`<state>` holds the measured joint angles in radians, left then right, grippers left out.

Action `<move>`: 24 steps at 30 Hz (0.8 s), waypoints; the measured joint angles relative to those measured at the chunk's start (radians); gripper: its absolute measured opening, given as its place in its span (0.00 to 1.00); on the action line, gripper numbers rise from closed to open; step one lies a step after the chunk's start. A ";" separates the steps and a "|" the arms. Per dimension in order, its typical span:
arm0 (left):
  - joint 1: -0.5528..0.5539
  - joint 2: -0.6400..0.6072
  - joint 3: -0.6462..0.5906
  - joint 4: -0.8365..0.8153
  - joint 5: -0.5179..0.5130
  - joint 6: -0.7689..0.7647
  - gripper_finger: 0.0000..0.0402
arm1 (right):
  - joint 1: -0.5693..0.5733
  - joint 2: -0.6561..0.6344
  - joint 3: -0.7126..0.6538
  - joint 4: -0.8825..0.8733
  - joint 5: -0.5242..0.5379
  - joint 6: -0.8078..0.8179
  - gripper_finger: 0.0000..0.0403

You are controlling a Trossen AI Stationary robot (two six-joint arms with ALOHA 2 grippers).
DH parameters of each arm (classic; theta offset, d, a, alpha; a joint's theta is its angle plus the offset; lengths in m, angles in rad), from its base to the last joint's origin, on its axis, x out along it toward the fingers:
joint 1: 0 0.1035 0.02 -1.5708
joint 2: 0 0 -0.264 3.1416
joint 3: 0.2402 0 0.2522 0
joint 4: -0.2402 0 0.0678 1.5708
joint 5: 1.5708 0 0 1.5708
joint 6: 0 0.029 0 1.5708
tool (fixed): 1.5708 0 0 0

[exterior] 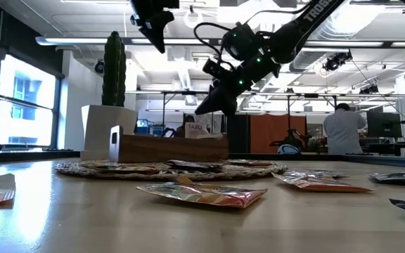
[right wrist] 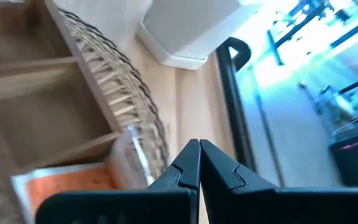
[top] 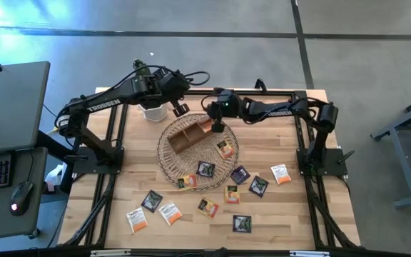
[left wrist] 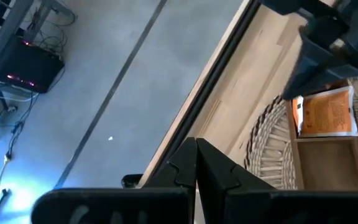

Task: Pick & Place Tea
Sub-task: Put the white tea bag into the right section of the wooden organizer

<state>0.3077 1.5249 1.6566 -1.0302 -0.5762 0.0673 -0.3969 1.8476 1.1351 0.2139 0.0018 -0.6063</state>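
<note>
The right pincer [top: 217, 127], pressed together, hangs over the box [top: 191, 134], where two tea sachets lie. The left pincer [top: 179, 109], also pressed together, hovers nearby. Other sachets [top: 205, 169] dot mat and tabletop [top: 291, 214].

Right gripper [top: 216, 128] hangs above the wooden box [top: 189, 135], fingertips pressed together; open air between claw and box rim. Left gripper [top: 179, 109], also closed, sits just beside it across the box's far corner. White planter [top: 153, 112] stands beyond the wicker mat [top: 168, 158]. Tea sachets [top: 225, 149] litter mat and table nearer the front.
</note>
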 joint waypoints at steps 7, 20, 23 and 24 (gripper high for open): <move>0.000 0.000 0.000 -0.032 -0.002 0.001 0.00 | 0.016 -0.090 -0.001 -0.208 -0.038 -0.023 0.00; 0.000 -0.239 -0.088 -0.065 0.258 -0.096 0.00 | 0.076 -0.051 -0.001 -0.319 -0.074 -0.026 0.26; 0.000 -0.345 -0.251 0.040 0.316 -0.123 0.00 | 0.075 -0.049 -0.001 -0.330 -0.083 -0.015 0.35; 0.000 -0.377 -0.316 0.089 0.332 -0.129 0.00 | 0.076 -0.042 -0.001 -0.334 -0.082 -0.015 0.38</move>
<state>0.3077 1.1482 1.3402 -0.9408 -0.2446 -0.0613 -0.3207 1.8054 1.1339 -0.1201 -0.0803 -0.6212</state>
